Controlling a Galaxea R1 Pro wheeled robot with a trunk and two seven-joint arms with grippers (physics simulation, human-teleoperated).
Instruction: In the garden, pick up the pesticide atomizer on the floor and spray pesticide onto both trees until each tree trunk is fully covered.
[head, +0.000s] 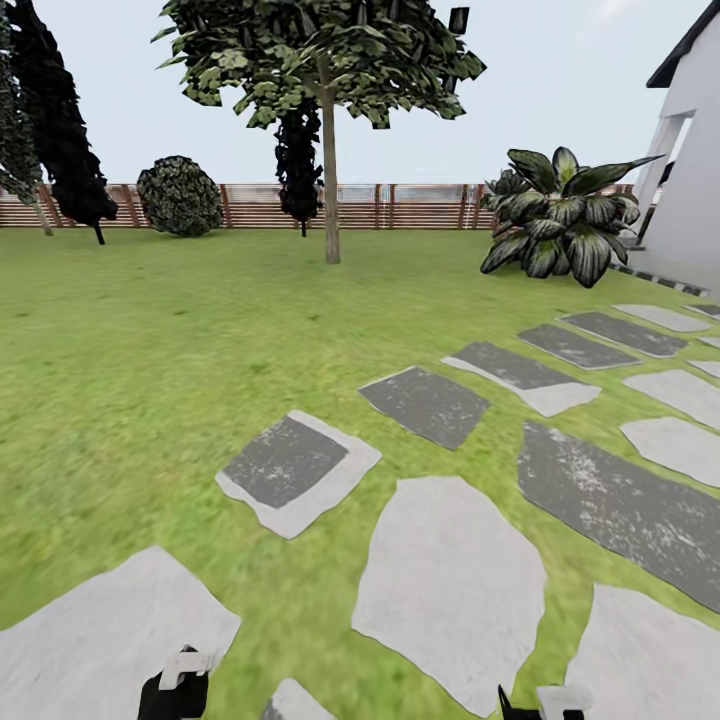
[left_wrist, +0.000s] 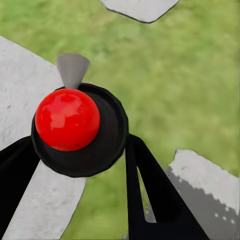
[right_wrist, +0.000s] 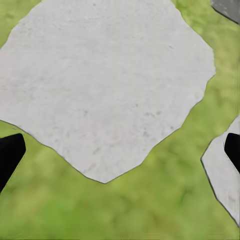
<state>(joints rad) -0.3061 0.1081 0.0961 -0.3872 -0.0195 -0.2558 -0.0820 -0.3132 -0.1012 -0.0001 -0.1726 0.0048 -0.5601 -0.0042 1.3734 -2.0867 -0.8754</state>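
The pesticide atomizer (left_wrist: 75, 125), a black round body with a glossy red ball on top and a grey cone nozzle, sits between the black fingers (left_wrist: 150, 195) of my left gripper (left_wrist: 80, 165), which is shut on it. That left gripper (head: 178, 688) shows at the bottom edge of the head view, over a pale stone. My right gripper (right_wrist: 120, 150) is open with nothing in it, over grass and a pale stone; it sits low in the head view (head: 545, 705). One tree (head: 320, 55) with a slim beige-grey trunk (head: 331, 190) stands far ahead on the lawn.
Grey stepping stones (head: 450, 580) lie scattered ahead and to the right across the grass. A broad-leaved plant (head: 560, 215) and a white house wall (head: 690, 200) stand at the right. A round shrub (head: 180, 195), dark conifers (head: 60, 120) and the slat fence (head: 410, 205) line the back.
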